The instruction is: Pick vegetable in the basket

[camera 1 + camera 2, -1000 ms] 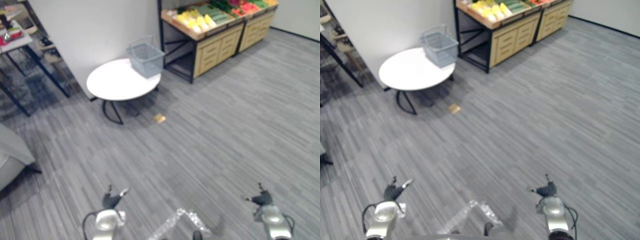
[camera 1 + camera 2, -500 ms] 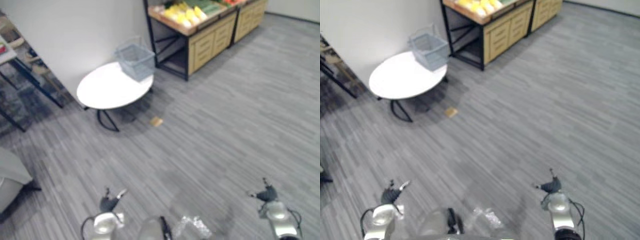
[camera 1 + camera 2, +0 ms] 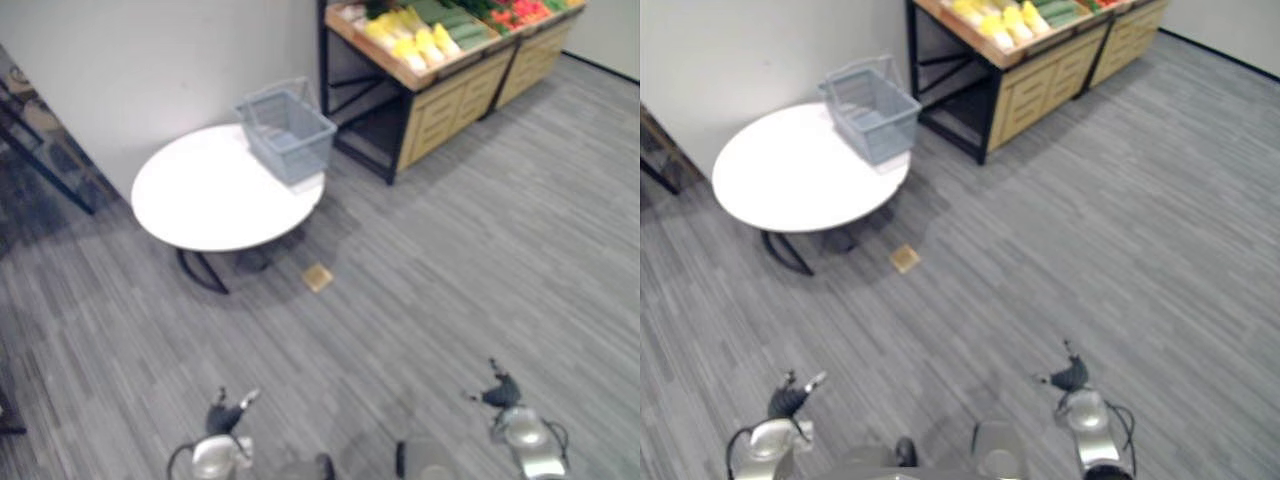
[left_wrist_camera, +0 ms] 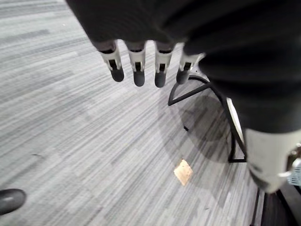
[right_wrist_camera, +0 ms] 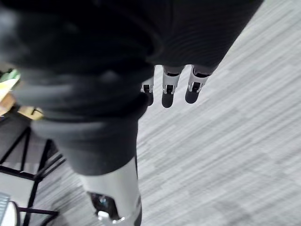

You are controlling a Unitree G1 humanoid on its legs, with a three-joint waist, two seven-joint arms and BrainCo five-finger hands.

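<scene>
Vegetables (image 3: pixel 415 40): yellow, green, red; you'll find them on the wooden produce stand (image 3: pixel 450 95). Basket (image 3: pixel 290 130): grey-blue plastic, on the white round desk (image 3: pixel 200 195), at its edge near the stand. Your left hand (image 3: pixel 222 410) and right hand (image 3: pixel 498 392): low above the floor (image 3: pixel 450 250), fingers released, holding nothing

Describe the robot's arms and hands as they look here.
The left arm and right arm are silver-grey and rounded. The left hand and right hand have slim silver fingers with dark tips. A dark ribbed cover wraps each wrist and hand back.
</scene>
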